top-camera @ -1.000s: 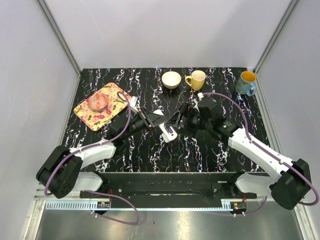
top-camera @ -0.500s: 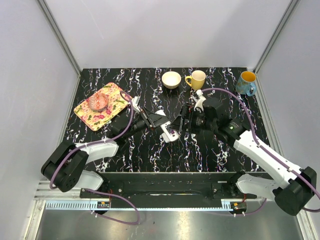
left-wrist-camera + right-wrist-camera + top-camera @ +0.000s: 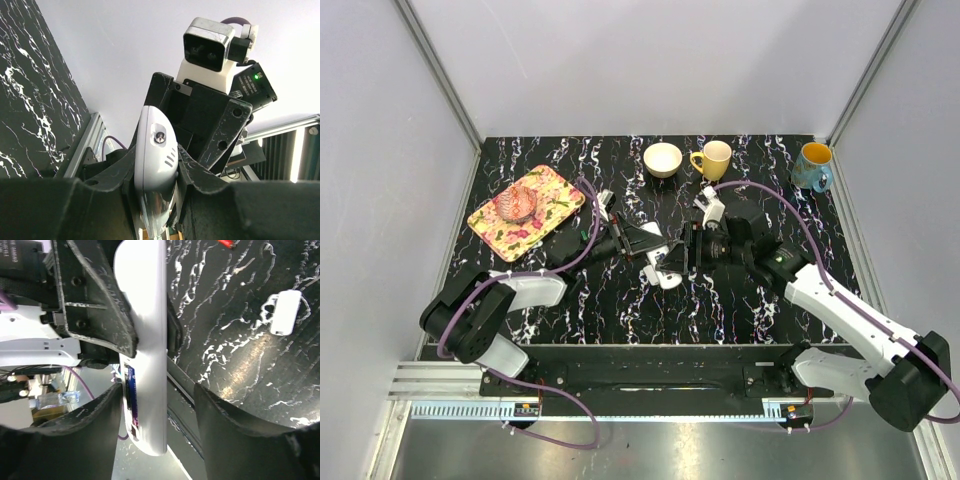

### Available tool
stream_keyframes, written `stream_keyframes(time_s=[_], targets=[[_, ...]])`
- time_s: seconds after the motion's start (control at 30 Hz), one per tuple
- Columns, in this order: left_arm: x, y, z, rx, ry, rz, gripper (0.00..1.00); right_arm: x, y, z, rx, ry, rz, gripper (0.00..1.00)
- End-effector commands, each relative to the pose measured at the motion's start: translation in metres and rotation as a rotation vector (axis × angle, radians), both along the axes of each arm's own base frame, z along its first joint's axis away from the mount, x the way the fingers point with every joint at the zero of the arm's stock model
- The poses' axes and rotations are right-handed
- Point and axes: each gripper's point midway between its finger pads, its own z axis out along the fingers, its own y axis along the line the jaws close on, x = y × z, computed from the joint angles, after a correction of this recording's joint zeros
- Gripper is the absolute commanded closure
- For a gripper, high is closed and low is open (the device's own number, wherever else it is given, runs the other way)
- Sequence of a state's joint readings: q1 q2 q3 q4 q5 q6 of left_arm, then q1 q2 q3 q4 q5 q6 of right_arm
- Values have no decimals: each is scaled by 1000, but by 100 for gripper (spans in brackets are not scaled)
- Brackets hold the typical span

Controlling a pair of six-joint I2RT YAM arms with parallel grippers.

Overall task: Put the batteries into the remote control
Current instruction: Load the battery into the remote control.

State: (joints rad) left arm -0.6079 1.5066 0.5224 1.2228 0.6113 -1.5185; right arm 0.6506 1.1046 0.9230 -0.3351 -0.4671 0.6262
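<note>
While the left gripper (image 3: pixel 157 172) clamps the remote control (image 3: pixel 145 340) aloft at the centre of the top view, we centre the right gripper (image 3: pixel 159 412), its jaws apart astride the remote control's lower end, and press evenly so the grip does not twist it loose.

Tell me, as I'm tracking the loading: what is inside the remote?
In the right wrist view a purple-blue strip shows in the remote, perhaps a battery; the left pincer covers the rest.

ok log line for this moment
left hand: shut on remote control | right hand: open, straddling remote control
</note>
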Motion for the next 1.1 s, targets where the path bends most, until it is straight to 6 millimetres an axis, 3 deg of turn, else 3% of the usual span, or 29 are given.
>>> stream_keyframes(time_s=[0.0,0.27,0.53,0.73,0.8,0.87,1.0,1.07], targets=[[-14,4,50,-123,-170,-51,100,2,7,13,86,-27,43,40],[-16,5,46,-112,-173,-52,100,7,8,19,163,11,41,50],[-17,6,55,-130,-194,-52,100,6,8,2,160,66,46,78],[-18,6,56,-115,-204,-52,100,8,8,0,155,77,40,95],[-17,5,53,-100,-197,-49,100,9,8,2,152,78,30,72],[-17,5,51,-82,-207,-43,100,12,7,7,156,72,7,40],[-14,4,34,-26,-185,-23,100,18,3,31,169,39,-32,23],[-13,5,31,-15,-180,-19,100,20,-1,39,170,22,-50,21]])
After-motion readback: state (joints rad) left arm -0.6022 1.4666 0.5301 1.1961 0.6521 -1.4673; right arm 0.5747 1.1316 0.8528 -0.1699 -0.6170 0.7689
